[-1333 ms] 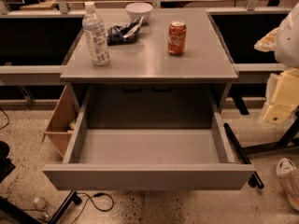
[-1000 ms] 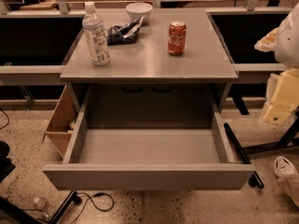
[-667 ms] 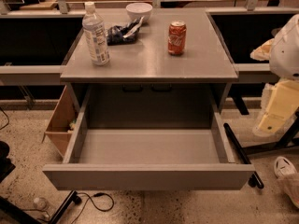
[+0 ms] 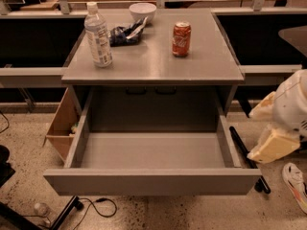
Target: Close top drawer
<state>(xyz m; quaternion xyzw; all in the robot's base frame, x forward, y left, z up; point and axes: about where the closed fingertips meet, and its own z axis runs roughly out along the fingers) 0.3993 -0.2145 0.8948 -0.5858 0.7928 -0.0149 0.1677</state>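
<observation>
The top drawer (image 4: 152, 182) is a wide matte-grey drawer with a plain flat front. It stands pulled far out of the grey cabinet (image 4: 153, 66), and its deep grey box is empty inside. My gripper (image 4: 276, 143) is at the right edge of the view, a white and cream shape beside the drawer's right side. It hangs lower than the cabinet top and is apart from the drawer front. It touches nothing that I can see.
On the cabinet top stand a water bottle (image 4: 98, 36), a red soda can (image 4: 181, 33), a white bowl (image 4: 142, 11) and a dark crumpled bag (image 4: 125, 34). A cardboard box (image 4: 62, 126) sits left of the cabinet. A shoe (image 4: 296, 183) and a cable (image 4: 100, 205) lie on the speckled floor.
My arm at the right edge has moved down and a little left. The drawer stays pulled out as before.
</observation>
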